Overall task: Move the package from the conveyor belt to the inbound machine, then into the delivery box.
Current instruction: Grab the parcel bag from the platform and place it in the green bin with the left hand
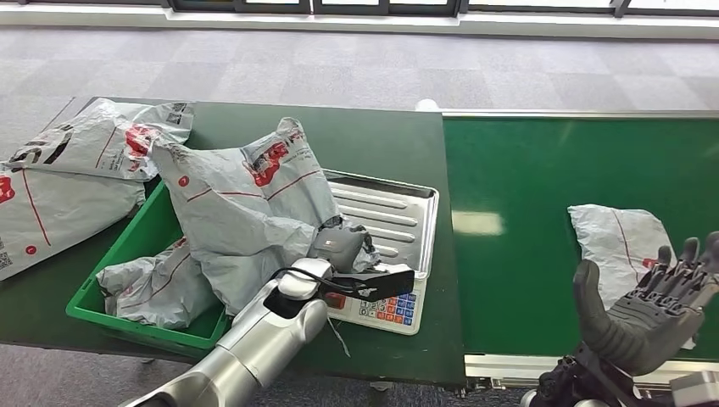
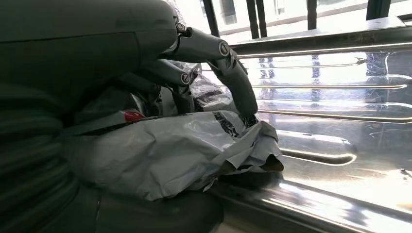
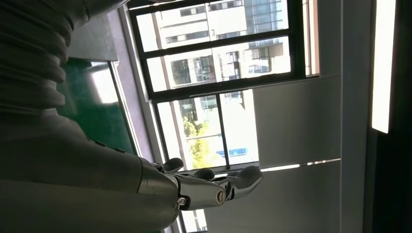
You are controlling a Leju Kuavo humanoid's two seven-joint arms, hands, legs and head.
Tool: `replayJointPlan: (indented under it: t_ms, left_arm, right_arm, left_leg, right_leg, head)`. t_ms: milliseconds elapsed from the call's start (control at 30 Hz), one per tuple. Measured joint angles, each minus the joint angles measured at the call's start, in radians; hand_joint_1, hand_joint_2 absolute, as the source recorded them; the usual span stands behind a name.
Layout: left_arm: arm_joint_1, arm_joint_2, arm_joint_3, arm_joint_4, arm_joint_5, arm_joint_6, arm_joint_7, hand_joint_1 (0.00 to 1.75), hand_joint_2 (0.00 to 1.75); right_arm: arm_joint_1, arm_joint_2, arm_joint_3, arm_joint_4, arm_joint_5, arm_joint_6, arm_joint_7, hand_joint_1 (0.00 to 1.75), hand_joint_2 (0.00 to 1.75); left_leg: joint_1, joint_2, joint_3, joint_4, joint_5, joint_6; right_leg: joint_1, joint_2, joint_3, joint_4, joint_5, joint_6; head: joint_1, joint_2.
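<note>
A large crumpled grey package point(image 1: 246, 203) with red print lies partly over the green delivery box point(image 1: 127, 250) and partly on the steel tray point(image 1: 394, 212) of the inbound machine. My left hand point(image 1: 339, 246) is letting go of its near corner over the tray. In the left wrist view the hand point(image 2: 194, 63) curls its fingers point(image 2: 238, 87) down onto the package point(image 2: 170, 150), just above the tray point(image 2: 340, 121). A second grey package point(image 1: 619, 242) lies flat on the green conveyor belt point(image 1: 543, 170). My right hand point(image 1: 653, 305) hovers open at the belt's near edge, just in front of that package; its fingers point(image 3: 238, 179) are stretched out.
The machine's keypad point(image 1: 381, 307) faces me below the tray. Another grey package point(image 1: 157, 284) lies in the box. Two more packages point(image 1: 93, 140) point(image 1: 51, 212) lie on the dark table at the left. Grey carpet stretches beyond the table.
</note>
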Motion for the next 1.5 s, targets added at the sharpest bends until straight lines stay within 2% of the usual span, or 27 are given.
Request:
replayJointPlan:
  t_ms: [267, 867, 1000, 1167, 1500]
  left_arm:
    - [0.009, 0.001, 0.050, -0.009, 0.019, -0.012, -0.033, 0.00, 1.75]
    - [0.027, 0.003, 0.058, -0.012, 0.041, -0.034, -0.068, 0.00, 1.75]
    - [0.037, 0.015, 0.060, -0.041, 0.061, -0.063, -0.082, 0.00, 1.75]
    - [0.061, 0.071, 0.082, -0.188, 0.117, -0.101, -0.072, 0.00, 1.75]
    - [0.094, 0.213, 0.201, -0.657, 0.191, -0.129, -0.006, 0.00, 1.75]
  right_arm:
    - [-0.002, 0.000, 0.000, 0.000, 0.006, 0.024, 0.009, 0.00, 1.75]
    - [-0.009, 0.000, 0.000, 0.000, 0.001, 0.023, 0.005, 0.00, 1.75]
    - [-0.010, 0.000, 0.000, 0.000, 0.002, 0.017, 0.004, 0.00, 1.75]
    - [-0.004, 0.000, -0.001, 0.000, 0.011, 0.000, 0.004, 0.00, 1.75]
    - [0.068, 0.000, -0.005, -0.010, 0.014, -0.004, -0.008, 0.00, 1.75]
  left_leg:
    - [0.000, -0.001, 0.004, 0.000, 0.001, -0.001]
    - [0.000, -0.003, -0.005, -0.001, 0.000, 0.002]
    - [0.000, -0.002, -0.005, -0.001, 0.000, 0.002]
    - [-0.001, -0.002, -0.004, 0.000, 0.004, -0.001]
    - [0.000, -0.002, -0.010, -0.001, 0.006, -0.002]
  right_leg:
    - [0.000, -0.001, -0.004, 0.000, 0.000, 0.000]
    - [-0.002, -0.003, -0.004, 0.000, -0.001, 0.001]
    - [-0.002, -0.003, -0.005, 0.000, -0.001, 0.001]
    - [-0.001, -0.001, -0.013, 0.001, 0.003, 0.001]
    - [0.000, -0.001, -0.019, 0.001, 0.002, 0.000]
  head:
    - [0.000, 0.000]
    - [0.000, 0.000]
    - [0.000, 0.000]
    - [0.000, 0.000]
    - [0.000, 0.000]
